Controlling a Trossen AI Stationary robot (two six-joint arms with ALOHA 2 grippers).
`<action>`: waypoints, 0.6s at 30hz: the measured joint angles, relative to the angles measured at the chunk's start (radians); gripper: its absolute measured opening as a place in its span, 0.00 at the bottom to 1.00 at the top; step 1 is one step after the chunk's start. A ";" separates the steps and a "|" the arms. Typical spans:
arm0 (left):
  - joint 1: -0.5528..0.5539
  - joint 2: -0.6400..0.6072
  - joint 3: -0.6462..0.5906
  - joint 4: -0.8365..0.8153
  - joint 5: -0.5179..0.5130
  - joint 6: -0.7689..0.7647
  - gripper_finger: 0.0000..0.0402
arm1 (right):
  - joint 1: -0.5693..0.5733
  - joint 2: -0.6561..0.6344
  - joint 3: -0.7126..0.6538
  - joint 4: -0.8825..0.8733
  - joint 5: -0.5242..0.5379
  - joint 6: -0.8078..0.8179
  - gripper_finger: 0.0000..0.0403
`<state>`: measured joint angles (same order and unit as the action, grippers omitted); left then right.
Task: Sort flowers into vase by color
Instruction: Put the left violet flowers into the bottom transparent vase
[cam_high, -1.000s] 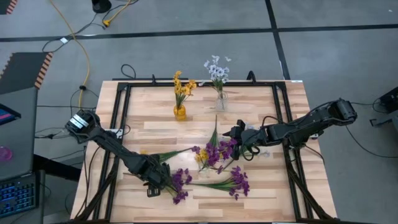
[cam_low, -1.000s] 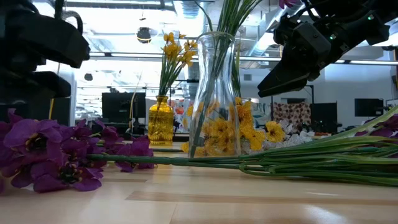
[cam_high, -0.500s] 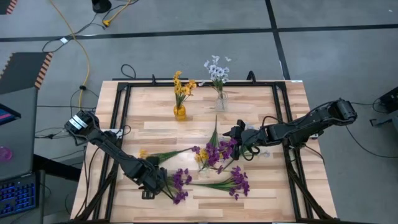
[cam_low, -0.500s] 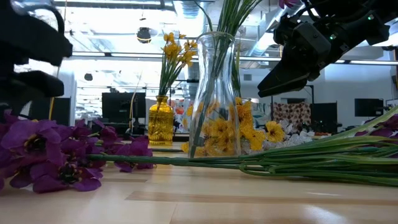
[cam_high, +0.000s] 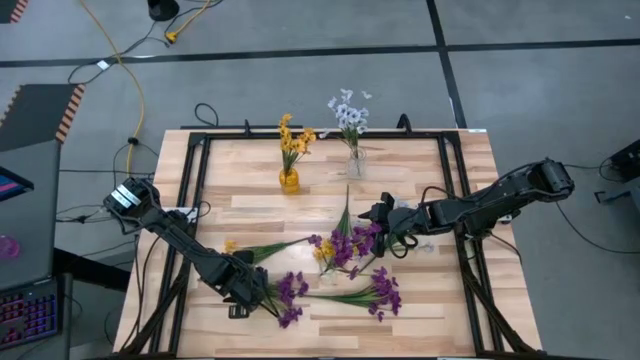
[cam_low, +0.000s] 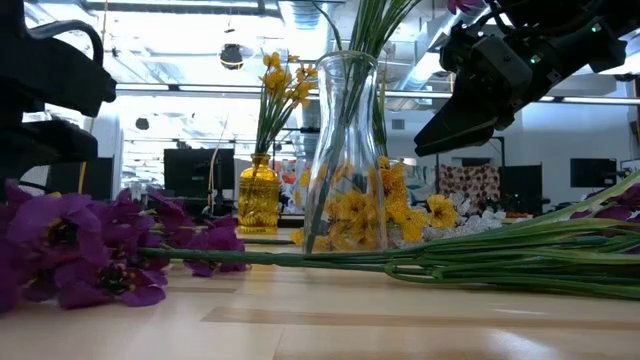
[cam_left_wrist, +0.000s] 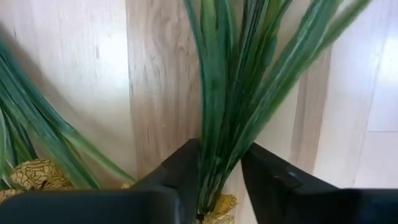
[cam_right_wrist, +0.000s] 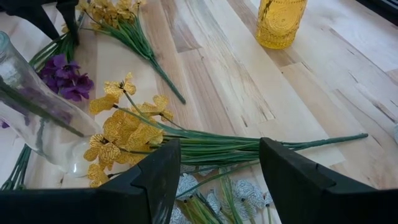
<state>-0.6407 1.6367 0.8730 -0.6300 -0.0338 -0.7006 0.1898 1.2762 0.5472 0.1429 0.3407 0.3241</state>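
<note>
Purple flowers (cam_high: 290, 296) are lying at 7 o'clock on the pale striped wood table (cam_high: 420, 310), showing green stems (cam_left_wrist: 224, 93). Yellow vase (cam_high: 289, 181) at 12 is holding yellow-orange blooms (cam_high: 291, 133); clear vase (cam_high: 355, 163) beside it is holding white-blue ones (cam_high: 348, 112). Black frame (cam_high: 195, 190) is edging the table. Both arms are showing dark.

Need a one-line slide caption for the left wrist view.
Left gripper closing around a bundle of green flower stems lying on the wooden table.
</note>
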 joint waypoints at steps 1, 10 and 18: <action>0.000 0.000 0.000 0.000 0.000 0.000 0.22 | 0.000 0.000 0.000 0.000 0.000 0.000 0.61; 0.002 0.000 0.051 -0.053 0.036 -0.003 0.02 | 0.000 0.000 0.000 0.000 0.000 0.000 0.61; 0.002 -0.001 0.159 -0.144 0.029 0.041 0.04 | 0.000 0.000 0.000 0.000 0.000 0.000 0.61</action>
<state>-0.6388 1.6360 1.0319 -0.7737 -0.0051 -0.6592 0.1894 1.2762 0.5472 0.1429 0.3408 0.3237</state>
